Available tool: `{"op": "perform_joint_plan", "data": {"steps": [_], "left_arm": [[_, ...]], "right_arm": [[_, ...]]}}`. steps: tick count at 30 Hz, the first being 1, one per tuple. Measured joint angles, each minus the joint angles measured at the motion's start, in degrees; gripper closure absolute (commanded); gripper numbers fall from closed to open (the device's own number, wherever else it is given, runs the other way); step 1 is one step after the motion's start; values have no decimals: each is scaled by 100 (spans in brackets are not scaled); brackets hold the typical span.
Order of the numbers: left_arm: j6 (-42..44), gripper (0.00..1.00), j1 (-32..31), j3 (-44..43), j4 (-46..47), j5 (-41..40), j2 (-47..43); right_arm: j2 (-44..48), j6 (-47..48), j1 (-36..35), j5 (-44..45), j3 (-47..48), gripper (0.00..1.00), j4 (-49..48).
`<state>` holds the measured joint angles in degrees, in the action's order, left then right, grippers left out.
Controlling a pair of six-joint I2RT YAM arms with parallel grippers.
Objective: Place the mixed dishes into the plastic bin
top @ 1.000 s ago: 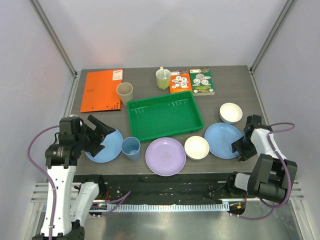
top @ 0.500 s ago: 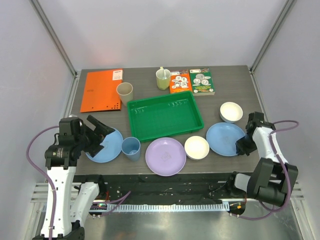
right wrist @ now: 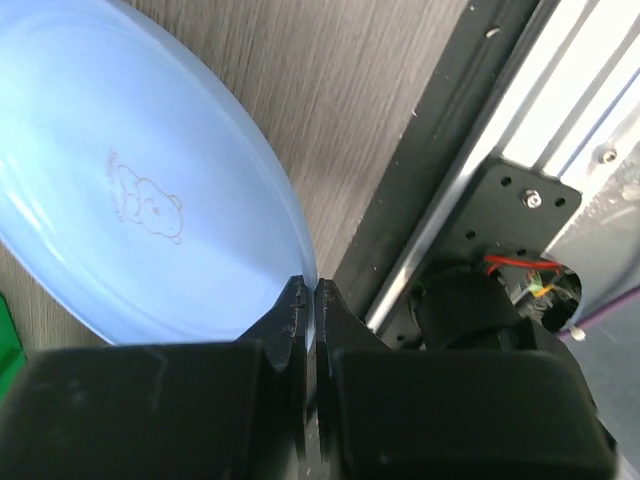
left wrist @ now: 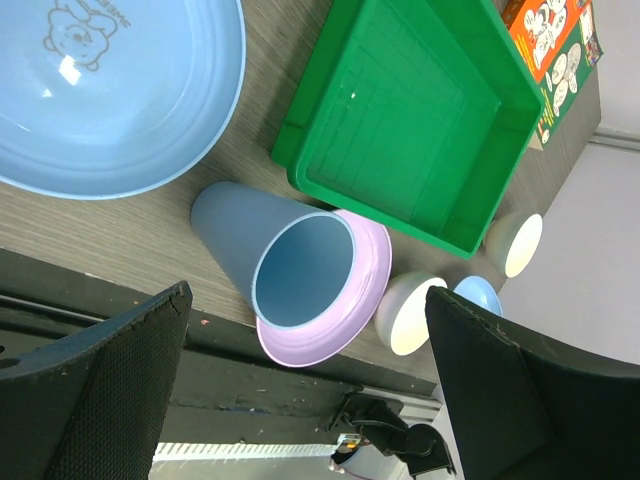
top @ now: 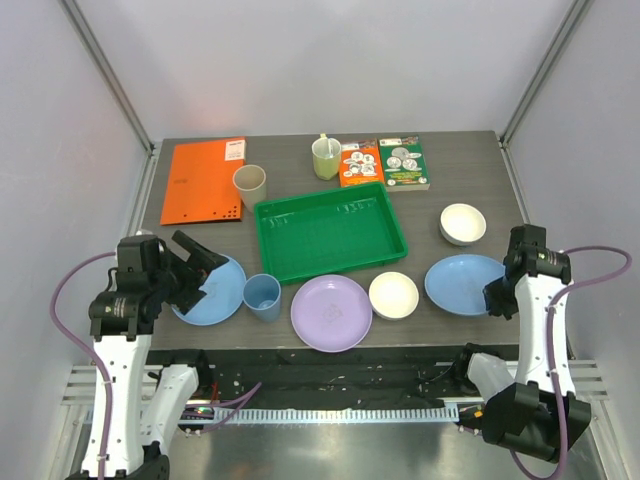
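The green plastic bin (top: 330, 235) sits mid-table with nothing in it. My right gripper (top: 497, 298) is shut on the near right rim of a light blue plate (top: 462, 284); the right wrist view shows that plate (right wrist: 130, 180) pinched between the jaws of the gripper (right wrist: 310, 300). My left gripper (top: 200, 265) hangs open over the other light blue plate (top: 210, 290), with the blue cup (left wrist: 270, 250) below its wide gap (left wrist: 306, 292). The lilac plate (top: 331, 313), a cream bowl (top: 393, 296), a second bowl (top: 462, 224) and the beige cup (top: 250, 186) stand around the bin.
An orange folder (top: 203, 180) lies at the back left. A pale mug with a spoon (top: 325, 158) and two booklets (top: 385, 163) stand behind the bin. The table's front edge and a black rail (right wrist: 440, 190) run just beside the held plate.
My right gripper has shut on the light blue plate's rim and shifted to the right, taking the plate with it. The left arm has barely moved.
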<state>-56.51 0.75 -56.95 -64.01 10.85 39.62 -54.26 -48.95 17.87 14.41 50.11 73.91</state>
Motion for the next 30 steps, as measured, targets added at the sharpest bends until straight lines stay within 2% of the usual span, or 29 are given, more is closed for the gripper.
{"op": "perform_joint_plan", "data": {"steps": [9,18,25,30], "left_arm": [[17,2,0,-20,-20,-46,-15],[66,3,0,-208,-55,-166,4],[160,4,0,-387,-81,-225,269],[267,4,0,-702,-107,-341,420]], "right_arm": [[76,-35,-2,-472,1381,99,354],[-278,-92,-214,-1023,1991,99,358],[-1108,-118,-1368,-1014,2192,99,-474],[-1950,-63,-2564,-772,2614,99,-975]]}}
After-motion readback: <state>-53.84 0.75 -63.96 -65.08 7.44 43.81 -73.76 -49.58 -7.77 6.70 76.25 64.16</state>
